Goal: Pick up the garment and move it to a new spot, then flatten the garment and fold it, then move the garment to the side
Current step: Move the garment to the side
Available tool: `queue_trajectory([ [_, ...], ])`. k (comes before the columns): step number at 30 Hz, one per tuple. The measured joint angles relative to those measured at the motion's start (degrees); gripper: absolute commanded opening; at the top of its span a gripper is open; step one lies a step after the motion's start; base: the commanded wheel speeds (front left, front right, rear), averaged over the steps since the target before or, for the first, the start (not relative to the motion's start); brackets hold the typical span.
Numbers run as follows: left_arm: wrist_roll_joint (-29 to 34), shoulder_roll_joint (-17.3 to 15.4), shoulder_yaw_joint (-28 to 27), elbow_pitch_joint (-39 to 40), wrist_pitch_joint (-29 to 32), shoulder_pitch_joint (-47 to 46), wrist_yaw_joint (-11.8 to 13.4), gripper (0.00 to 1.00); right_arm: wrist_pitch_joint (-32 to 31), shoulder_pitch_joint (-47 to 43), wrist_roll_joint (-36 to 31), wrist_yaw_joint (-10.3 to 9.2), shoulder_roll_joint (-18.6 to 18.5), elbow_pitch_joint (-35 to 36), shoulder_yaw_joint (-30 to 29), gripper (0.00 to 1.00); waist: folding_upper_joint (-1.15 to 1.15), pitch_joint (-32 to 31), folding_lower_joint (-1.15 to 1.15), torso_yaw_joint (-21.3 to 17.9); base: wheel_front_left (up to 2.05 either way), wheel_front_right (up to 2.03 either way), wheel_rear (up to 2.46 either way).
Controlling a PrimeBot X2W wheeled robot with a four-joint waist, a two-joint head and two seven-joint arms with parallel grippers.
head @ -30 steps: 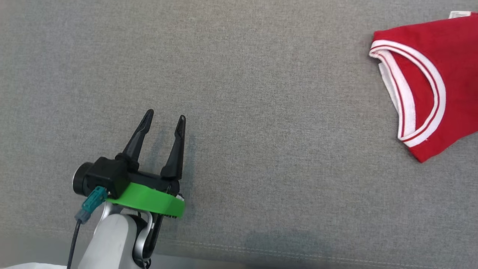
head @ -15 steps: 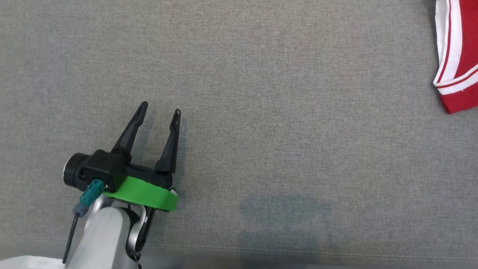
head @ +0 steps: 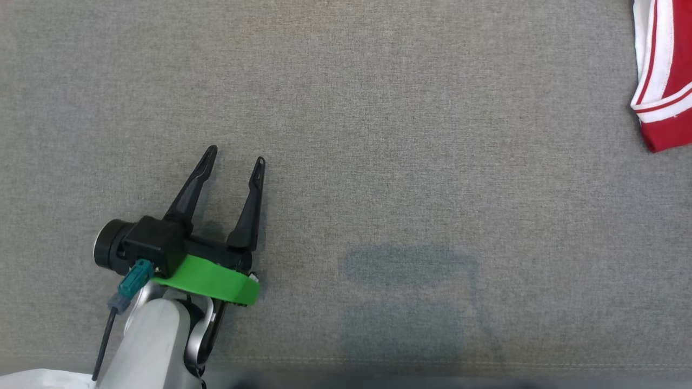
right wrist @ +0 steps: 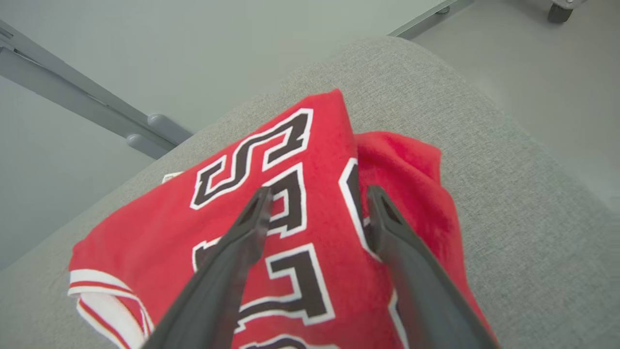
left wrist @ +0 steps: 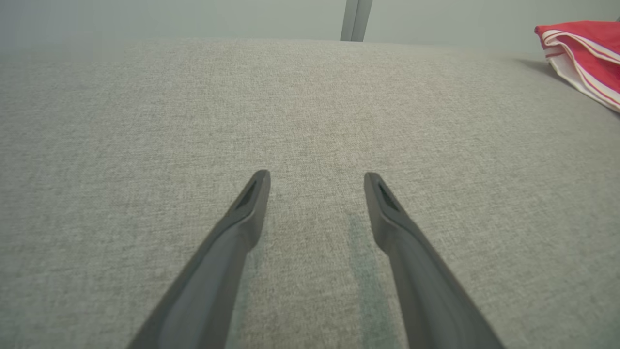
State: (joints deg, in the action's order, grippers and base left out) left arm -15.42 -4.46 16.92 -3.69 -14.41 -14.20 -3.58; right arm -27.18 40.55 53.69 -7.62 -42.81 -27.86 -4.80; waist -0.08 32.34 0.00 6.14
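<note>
The garment [head: 667,81] is a red jersey with white trim, folded and lying at the far right edge of the grey fabric surface [head: 378,135]. In the right wrist view the garment [right wrist: 290,232] shows black and white lettering, and my right gripper [right wrist: 317,196] stands open just above it with nothing between its fingers. My left gripper [head: 235,154] hovers open over bare fabric at the lower left, far from the garment. The left wrist view has my left gripper [left wrist: 317,179] open and the garment [left wrist: 581,53] at the far upper right.
The grey cushion's rounded far corner [right wrist: 411,63] lies just beyond the garment, with floor [right wrist: 533,72] and a metal rail [right wrist: 72,97] behind it. A seam [head: 432,364] runs along the cushion's near edge. A white object [head: 38,378] sits at the bottom left corner.
My right gripper has moved the garment toward the right edge of the head camera's view. The left gripper stays open.
</note>
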Motion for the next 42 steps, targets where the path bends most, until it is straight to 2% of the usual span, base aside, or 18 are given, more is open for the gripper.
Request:
queue_trajectory([
  [9,0.0,0.0,-0.5,-1.0,0.0,0.0,0.1,1.00,9.1,-3.7,-5.9,0.01,2.2,-3.2,1.4,1.00,0.00,0.1,0.00,-1.3,0.00,0.00,0.00],
  [18,0.0,0.0,-1.5,-2.0,0.0,0.0,0.1,1.00,19.0,-4.6,-7.6,0.03,6.4,-4.1,1.5,1.00,0.00,-1.8,0.00,-2.4,0.00,0.00,0.00],
  [23,-0.8,0.2,-2.8,-3.7,0.0,-0.1,0.7,1.00,29.1,-6.6,-12.6,2.26,5.0,0.1,2.0,1.00,0.00,-4.2,0.00,-2.8,0.00,0.00,0.00],
  [27,-2.0,0.3,-5.5,-5.2,0.0,0.0,2.1,1.00,35.5,-10.6,-15.9,2.48,4.5,2.6,2.2,1.00,0.00,-6.8,0.00,-2.9,0.00,0.00,0.00],
  [30,-2.7,0.2,-8.2,-5.8,0.0,0.1,3.3,1.00,39.0,-14.2,-17.3,2.48,5.9,3.9,3.6,1.00,0.00,-8.9,0.00,-3.1,0.00,0.00,0.00],
  [33,-1.5,-1.0,-11.5,-5.9,0.0,0.3,5.7,1.00,42.8,-19.3,-20.0,2.44,9.5,5.7,6.6,1.00,0.00,-11.8,0.00,-3.5,0.00,0.00,0.00],
  [36,-1.9,-1.9,-13.8,-7.0,0.0,1.8,6.7,1.00,42.7,-23.3,-22.0,2.40,12.6,6.8,9.1,1.00,0.00,-14.0,0.00,-3.8,0.00,0.00,0.00],
  [42,-2.0,-2.4,-15.6,-8.9,0.0,5.9,7.1,1.00,42.3,-30.1,-25.7,1.94,18.0,8.5,13.5,1.00,0.00,-18.6,0.00,-4.3,0.00,0.00,0.00],
])
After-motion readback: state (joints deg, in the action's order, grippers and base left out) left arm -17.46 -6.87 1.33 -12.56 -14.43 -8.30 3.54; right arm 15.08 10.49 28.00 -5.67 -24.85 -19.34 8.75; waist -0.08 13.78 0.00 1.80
